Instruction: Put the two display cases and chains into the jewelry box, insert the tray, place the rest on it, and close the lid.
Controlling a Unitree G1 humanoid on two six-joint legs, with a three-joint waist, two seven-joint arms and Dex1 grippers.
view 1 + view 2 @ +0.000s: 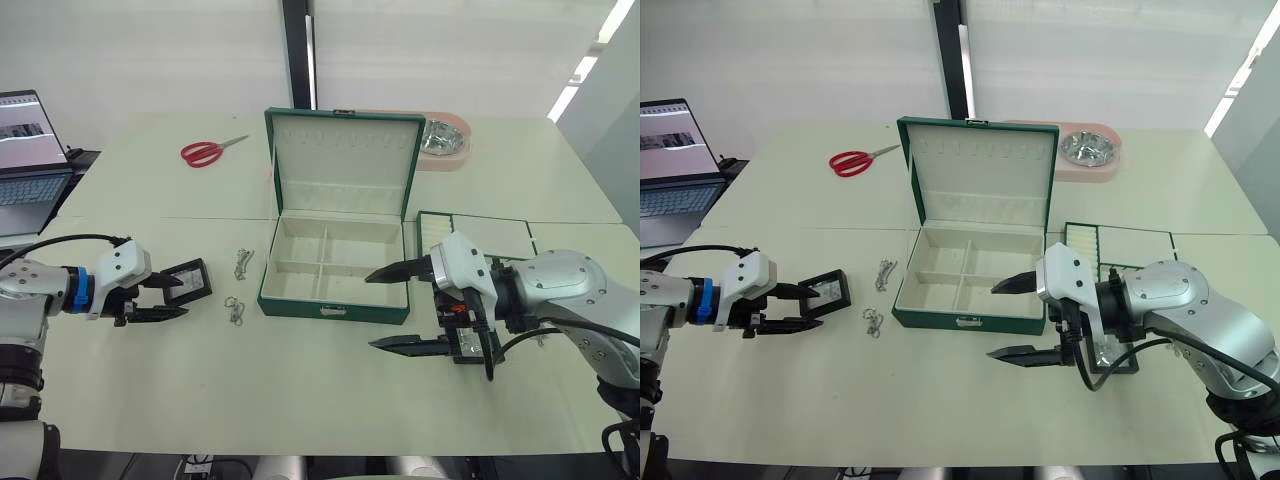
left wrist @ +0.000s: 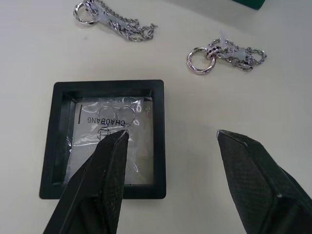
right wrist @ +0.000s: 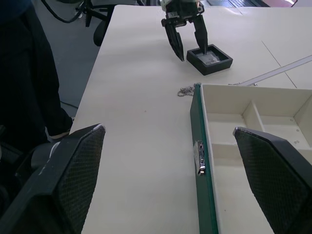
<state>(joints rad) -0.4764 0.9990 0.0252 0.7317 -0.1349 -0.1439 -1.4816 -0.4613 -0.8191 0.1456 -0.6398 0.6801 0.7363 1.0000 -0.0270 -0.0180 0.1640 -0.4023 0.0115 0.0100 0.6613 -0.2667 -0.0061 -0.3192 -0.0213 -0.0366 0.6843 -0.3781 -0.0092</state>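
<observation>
Jewelry box (image 1: 335, 285) lies with its long axis across our view, lock toward us, lid (image 1: 342, 163) upright. Our left gripper (image 1: 160, 297) gapes empty over one display case (image 1: 190, 279); our right gripper (image 1: 405, 308) is wide open, empty.

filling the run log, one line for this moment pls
left gripper open over case | right gripper open | box open | chains on table

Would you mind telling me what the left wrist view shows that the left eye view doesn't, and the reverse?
Left wrist view: printed lettering and two small rings behind the display case window, and the chains' links and end rings.

Left eye view: the open jewelry box with its raised lid, the green tray, red scissors, a laptop, a pink bowl and the open right gripper.

Both: the case, two chains, and the open left gripper at the case.
</observation>
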